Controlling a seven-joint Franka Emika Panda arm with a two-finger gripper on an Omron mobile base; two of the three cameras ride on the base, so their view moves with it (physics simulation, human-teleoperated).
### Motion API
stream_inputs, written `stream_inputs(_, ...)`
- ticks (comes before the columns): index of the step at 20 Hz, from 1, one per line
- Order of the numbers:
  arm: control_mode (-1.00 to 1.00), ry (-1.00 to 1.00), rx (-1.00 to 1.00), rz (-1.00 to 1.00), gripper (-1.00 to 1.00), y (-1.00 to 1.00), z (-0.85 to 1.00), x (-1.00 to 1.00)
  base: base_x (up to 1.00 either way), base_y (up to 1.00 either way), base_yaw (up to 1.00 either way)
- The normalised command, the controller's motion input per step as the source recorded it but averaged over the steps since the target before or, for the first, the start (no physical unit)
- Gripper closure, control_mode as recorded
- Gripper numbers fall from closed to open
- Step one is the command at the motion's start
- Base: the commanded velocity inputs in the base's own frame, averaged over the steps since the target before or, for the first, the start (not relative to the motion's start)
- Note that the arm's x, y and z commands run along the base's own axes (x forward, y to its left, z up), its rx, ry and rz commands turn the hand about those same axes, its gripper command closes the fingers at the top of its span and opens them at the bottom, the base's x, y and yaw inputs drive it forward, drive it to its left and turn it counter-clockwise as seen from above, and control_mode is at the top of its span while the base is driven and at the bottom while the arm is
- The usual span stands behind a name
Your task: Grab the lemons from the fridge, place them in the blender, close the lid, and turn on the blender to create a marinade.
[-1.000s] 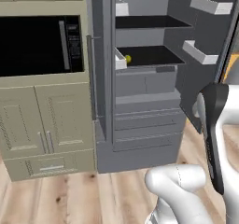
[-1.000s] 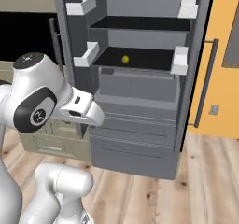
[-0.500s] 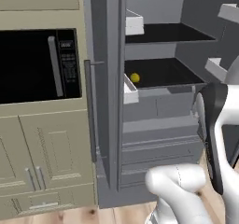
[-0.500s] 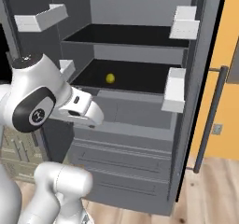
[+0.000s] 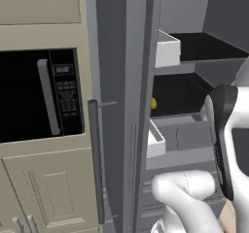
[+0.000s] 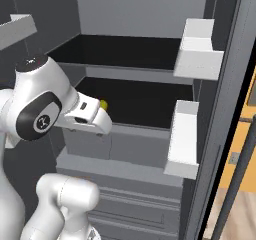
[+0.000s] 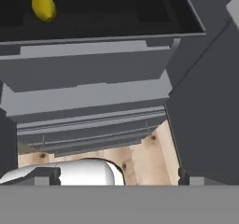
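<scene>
The whole picture had shifted since the earlier frames: our base had driven in close, so the fridge (image 6: 150, 14) now loomed over both base views, its interior far larger than a second before. That was the camera's move, not the fridge's.

We noted one lemon (image 7: 43, 6), small, smooth, bright yellow, lying on the lower black shelf tray (image 6: 150, 101). In the left base view the lemon (image 5: 153, 103) peeked out just past the edge of the open grey door (image 5: 121, 106); in the right base view it (image 6: 103, 104) sat just behind the arm's white wrist.

The gripper (image 7: 119, 178) hung in front of the grey drawers (image 7: 88, 92), below the shelf and well apart from the fruit, its jaws spread wide with nothing between them.

White boxy door bins (image 6: 200, 49) stood at the right, matte and square-edged. A beige cabinet (image 5: 44, 13) held a glossy black microwave (image 5: 39, 96). Pale wood floor (image 7: 149, 153) showed beneath the drawers.
</scene>
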Motion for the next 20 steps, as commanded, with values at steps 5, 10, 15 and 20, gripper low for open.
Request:
stream_inputs(5,1.00,0.00,0.00,0.00,-1.00,0.00,0.00,0.00,0.44,0.00,0.00)
stream_inputs(10,-1.00,0.00,0.01,0.04,-1.00,0.27,-0.03,0.55,0.11,0.03,0.00)
stream_inputs(15,-1.00,0.00,0.02,0.08,-1.00,0.45,-0.26,0.85,0.00,0.00,0.00)
stream_inputs(20,-1.00,0.03,0.02,0.10,-1.00,0.44,-0.33,0.90,0.00,0.00,0.00)
